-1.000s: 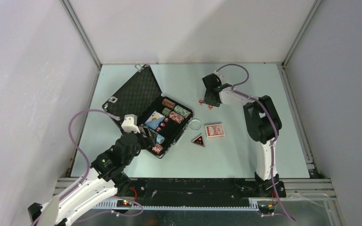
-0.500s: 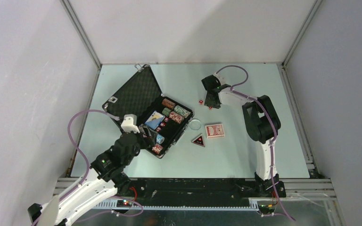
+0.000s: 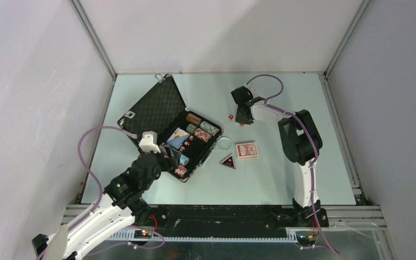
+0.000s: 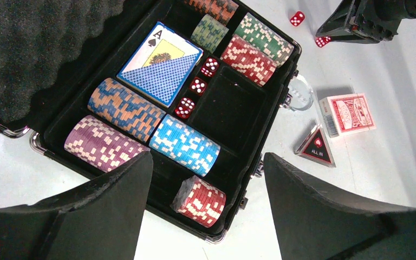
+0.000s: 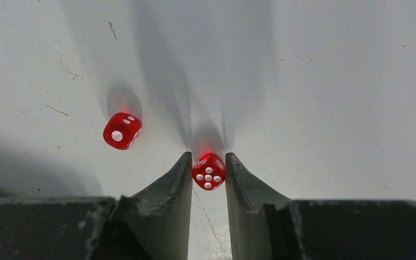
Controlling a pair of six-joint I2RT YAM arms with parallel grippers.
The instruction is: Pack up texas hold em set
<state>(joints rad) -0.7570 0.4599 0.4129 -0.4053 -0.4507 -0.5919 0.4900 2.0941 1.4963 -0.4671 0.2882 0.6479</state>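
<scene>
The black briefcase [image 3: 141, 111] lies open on the left, with foam lining. Its tray [image 4: 233, 108] holds several chip stacks, a blue card deck [image 4: 161, 64] and three red dice [image 4: 197, 85]. My left gripper [image 4: 207, 157] is open and empty above the case's near corner, over a red chip stack [image 4: 201, 200]. My right gripper [image 5: 208, 155] is shut on a red die [image 5: 208, 171] at table level, at the back centre [image 3: 242, 122]. A second red die [image 5: 122, 130] lies just left of it. The red deck [image 3: 247, 150] and the black-red triangle [image 3: 228, 161] lie on the table right of the case.
A small clear round disc [image 3: 225, 143] lies against the case's right edge, also in the left wrist view [image 4: 301, 93]. The case lid stands open toward the back left. White walls and metal rails bound the table on three sides.
My right gripper has shifted slightly left and settled over the die. The left arm and the things in the case have not moved.
</scene>
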